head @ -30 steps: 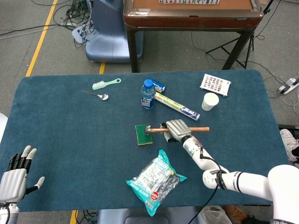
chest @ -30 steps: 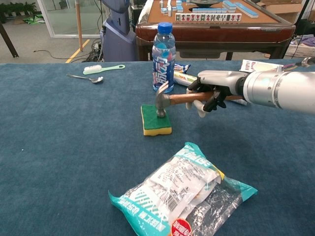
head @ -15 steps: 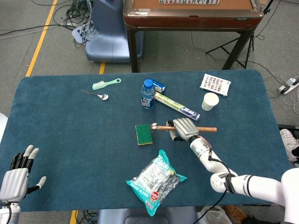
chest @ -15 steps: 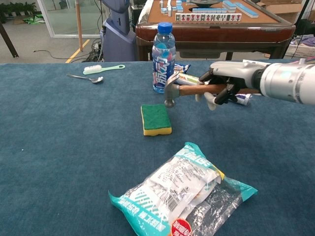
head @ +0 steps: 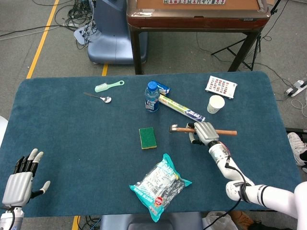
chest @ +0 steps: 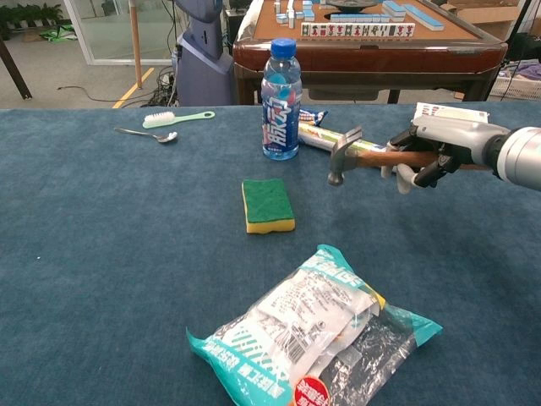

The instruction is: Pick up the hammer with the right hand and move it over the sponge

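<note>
My right hand [head: 205, 132] [chest: 429, 152] grips the wooden handle of the hammer [head: 180, 129] [chest: 348, 156] and holds it above the table, head pointing left. The green and yellow sponge [head: 147, 137] [chest: 267, 205] lies flat on the blue cloth, well left of the hammer head, with a clear gap between them. My left hand [head: 19, 175] is open at the near left edge of the table, fingers spread, holding nothing; only the head view shows it.
A water bottle [head: 152, 97] [chest: 281, 100] stands behind the sponge. A long wrapped tube [head: 182, 109] and a paper cup [head: 215, 104] lie behind the right hand. A snack bag [head: 160, 186] [chest: 314, 336] sits near the front. A brush [head: 108, 86] and spoon [head: 99, 97] lie far left.
The right hand has carried the hammer rightward, off the sponge. A second ago the head rested on the sponge; now it hangs clear to the right. The left hand barely moved.
</note>
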Tool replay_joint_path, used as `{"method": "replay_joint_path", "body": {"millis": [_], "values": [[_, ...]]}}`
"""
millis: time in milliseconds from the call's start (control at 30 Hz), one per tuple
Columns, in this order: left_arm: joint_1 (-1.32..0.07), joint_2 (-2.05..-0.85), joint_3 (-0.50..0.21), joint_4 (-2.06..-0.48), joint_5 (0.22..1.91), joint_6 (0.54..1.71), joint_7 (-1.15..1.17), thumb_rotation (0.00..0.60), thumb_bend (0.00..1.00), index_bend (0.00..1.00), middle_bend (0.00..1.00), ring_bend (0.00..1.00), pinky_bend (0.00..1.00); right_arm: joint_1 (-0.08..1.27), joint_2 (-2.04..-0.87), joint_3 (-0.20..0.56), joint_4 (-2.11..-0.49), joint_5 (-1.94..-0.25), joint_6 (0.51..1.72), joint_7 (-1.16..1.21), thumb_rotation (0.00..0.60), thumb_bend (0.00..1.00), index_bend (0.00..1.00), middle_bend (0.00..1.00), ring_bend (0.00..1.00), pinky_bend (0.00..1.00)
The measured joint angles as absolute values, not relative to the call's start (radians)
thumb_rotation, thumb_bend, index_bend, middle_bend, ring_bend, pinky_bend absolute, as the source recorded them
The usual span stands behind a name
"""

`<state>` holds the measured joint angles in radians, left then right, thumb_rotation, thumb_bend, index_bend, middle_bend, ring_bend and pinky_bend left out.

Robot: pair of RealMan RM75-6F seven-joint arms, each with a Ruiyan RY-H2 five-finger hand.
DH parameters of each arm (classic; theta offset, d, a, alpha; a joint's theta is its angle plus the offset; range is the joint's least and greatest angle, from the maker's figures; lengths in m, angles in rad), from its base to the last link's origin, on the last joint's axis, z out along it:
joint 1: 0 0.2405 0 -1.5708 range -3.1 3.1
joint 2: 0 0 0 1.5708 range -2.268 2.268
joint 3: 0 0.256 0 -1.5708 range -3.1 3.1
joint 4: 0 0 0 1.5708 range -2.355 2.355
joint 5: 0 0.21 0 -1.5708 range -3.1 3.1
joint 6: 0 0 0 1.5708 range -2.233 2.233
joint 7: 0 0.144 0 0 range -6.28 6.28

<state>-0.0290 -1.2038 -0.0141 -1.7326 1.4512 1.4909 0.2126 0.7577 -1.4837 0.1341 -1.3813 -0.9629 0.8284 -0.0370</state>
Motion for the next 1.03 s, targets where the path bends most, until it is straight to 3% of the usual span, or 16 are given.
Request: {"method": "replay_joint_path", "body": {"millis": [67, 200, 567, 1033], "values": [[-0.029, -1.204, -0.015, -1.734, 1.451, 1.492, 0.214, 0.600, 0.23, 0.00, 0.00, 0.00, 0.00, 0.746, -1.491, 0.133, -1.364, -0.988, 0.828, -0.010, 0.600, 0.52, 0.18, 0.26, 0.20, 0.33], [-0.034, -1.205, -0.017, -1.736, 1.450, 1.487, 0.220, 0.600, 0.23, 0.00, 0.00, 0.00, 0.00, 0.720, -1.488, 0.132, -1.361, -1.045, 0.853, 0.020, 0.600, 0.41, 0.01, 0.15, 0.12, 0.27], [-0.053, -1.209, -0.032, -1.735, 1.449, 1.475, 0.222, 0.600, 0.23, 0.00, 0.00, 0.00, 0.00, 0.591, -1.374, 0.119, -1.499, -1.177, 1.063, 0.055, 0.600, 0.41, 0.00, 0.13, 0.11, 0.26], [-0.073, -1.221, -0.046, -1.737, 1.447, 1.470, 0.236, 0.600, 0.23, 0.00, 0.00, 0.00, 0.00, 0.281, -1.159, 0.012, -1.723, -1.296, 1.449, -0.060, 0.600, 0.41, 0.07, 0.22, 0.11, 0.26]]}}
